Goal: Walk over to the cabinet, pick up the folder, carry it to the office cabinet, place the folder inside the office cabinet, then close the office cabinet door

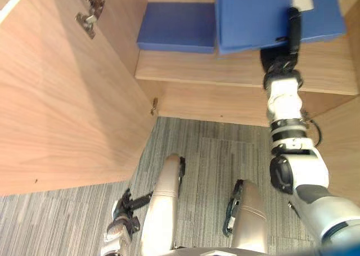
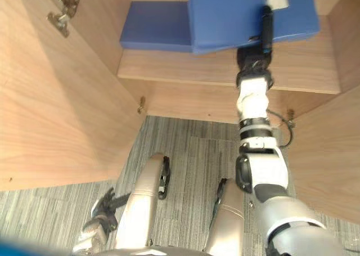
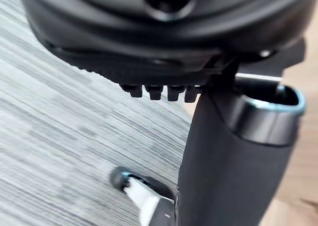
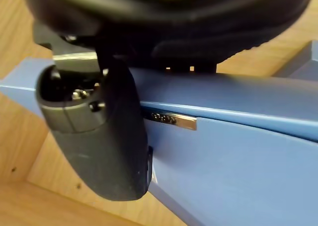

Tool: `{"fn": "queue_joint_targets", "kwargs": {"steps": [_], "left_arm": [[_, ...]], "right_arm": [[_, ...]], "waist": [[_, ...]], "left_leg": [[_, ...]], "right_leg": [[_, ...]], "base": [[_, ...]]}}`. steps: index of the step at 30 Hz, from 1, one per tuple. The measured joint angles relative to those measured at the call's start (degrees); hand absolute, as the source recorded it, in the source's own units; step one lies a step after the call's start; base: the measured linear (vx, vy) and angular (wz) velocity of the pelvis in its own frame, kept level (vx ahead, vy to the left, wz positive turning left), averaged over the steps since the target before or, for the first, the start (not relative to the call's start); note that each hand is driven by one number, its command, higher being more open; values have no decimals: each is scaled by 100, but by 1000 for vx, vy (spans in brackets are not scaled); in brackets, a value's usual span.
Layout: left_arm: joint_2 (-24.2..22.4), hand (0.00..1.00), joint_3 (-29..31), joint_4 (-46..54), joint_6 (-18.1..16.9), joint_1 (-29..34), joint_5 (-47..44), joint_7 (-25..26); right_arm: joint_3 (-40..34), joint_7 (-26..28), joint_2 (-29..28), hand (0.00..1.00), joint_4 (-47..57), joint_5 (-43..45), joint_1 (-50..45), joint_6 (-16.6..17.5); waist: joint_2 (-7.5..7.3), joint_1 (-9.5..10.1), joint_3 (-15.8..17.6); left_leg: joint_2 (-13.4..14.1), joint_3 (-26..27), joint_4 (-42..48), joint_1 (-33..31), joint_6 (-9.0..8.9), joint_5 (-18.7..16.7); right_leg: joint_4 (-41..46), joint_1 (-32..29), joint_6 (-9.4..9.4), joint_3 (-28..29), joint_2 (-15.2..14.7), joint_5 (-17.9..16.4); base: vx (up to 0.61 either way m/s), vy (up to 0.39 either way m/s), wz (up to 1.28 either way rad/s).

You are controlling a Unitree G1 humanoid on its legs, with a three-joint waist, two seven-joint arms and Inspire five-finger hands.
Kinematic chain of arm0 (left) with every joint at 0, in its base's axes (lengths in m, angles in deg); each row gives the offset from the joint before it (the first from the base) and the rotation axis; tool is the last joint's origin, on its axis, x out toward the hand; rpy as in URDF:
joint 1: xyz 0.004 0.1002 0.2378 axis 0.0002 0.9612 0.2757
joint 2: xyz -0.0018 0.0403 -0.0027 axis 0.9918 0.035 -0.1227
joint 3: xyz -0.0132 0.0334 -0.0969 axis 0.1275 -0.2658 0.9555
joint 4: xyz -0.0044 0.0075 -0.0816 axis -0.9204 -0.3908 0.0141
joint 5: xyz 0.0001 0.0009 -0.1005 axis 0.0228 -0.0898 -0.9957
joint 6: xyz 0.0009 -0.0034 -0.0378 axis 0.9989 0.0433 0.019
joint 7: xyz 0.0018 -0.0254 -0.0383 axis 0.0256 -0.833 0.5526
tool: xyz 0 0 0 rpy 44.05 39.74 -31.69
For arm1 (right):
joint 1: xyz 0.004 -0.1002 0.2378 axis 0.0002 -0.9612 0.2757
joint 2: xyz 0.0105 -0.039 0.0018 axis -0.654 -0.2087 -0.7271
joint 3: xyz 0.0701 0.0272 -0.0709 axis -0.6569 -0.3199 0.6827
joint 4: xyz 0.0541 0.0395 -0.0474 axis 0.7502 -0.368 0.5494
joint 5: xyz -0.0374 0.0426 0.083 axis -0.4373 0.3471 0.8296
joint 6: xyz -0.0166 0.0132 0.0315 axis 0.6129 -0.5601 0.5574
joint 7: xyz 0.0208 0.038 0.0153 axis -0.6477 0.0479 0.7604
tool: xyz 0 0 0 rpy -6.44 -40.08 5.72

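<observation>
The right robot hand (image 1: 281, 59) is clamped on the blue folder (image 1: 253, 14). Slide it flat onto the shelf's (image 1: 225, 70) right end, beside the other folder (image 1: 177, 25).

You see the office cabinet (image 1: 225, 70) and its door (image 1: 56, 115) in pale wood-grain board, smooth and matt; hinge (image 1: 90, 17), bright metal. Folder (image 1: 259, 14): smooth matt blue, with a shiny metal strip (image 4: 174, 120). Right hand (image 4: 109, 136): dark, smooth plastic casing. Floor (image 1: 214, 149): ribbed grey carpet
</observation>
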Motion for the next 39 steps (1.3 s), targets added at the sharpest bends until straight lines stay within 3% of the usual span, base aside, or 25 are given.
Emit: {"fn": "queue_joint_targets", "kwargs": {"steps": [3, 9, 16, 17, 26, 33, 39], "left_arm": [[-17, 100, -39, 14, 16, 199, 0, 28], [-21, 100, -64, 180, 21, 240, -1, 38], [-20, 100, -73, 393, -29, 342, -11, 77], [-20, 100, -85, 397, -29, 343, -11, 77], [-6, 100, -809, 805, -25, 637, -324, 71], [172, 100, -1410, 1473, -4, 1008, -519, 25], [323, 100, -1677, 1916, 114, 1176, -689, -51]], "right_arm": [[-311, -309, 281, 0, -169, 309, 145, 78], [-706, -918, 667, 0, -585, 630, 348, 160], [-900, -1075, 1216, 0, -684, 607, 463, 131], [-910, -1076, 1262, 100, -691, 605, 463, 128], [-1100, -1106, 1735, 100, -645, 523, 471, 78], [-764, -1189, 2013, 100, -721, -1158, 452, -664], [-368, -1036, 1964, 100, -752, -1394, 198, -918]], "waist": [[32, 170, 22], [139, 292, 66], [247, 371, 80], [260, 371, 87], [370, 366, 104], [412, 285, 108], [422, 277, 103]], "left_leg": [[-154, -111, 117, -297, -3, 39], [-413, -283, 190, -820, -60, 255], [-482, -317, 358, -1192, -103, 335], [-483, -320, 362, -1221, -104, 347], [-484, -319, 416, -1390, -139, 406], [-435, -295, 386, -1323, -142, 409], [-360, -279, 87, -856, -146, 405]], "right_leg": [[210, -168, -36, -131, -142, -143], [495, -561, -111, -290, -334, -222], [815, -919, -153, -280, -402, -309], [829, -946, -154, -279, -402, -309], [985, -1164, -180, -240, -400, -322], [950, -1132, -181, -223, -368, -321], [585, -689, -152, -277, -303, -269]], "base": [[-44, -22, 34], [-48, -45, 25], [-40, -42, 7], [-40, -41, 2], [-26, -46, 0], [-9, -45, -3], [-4, -58, -4]]}}
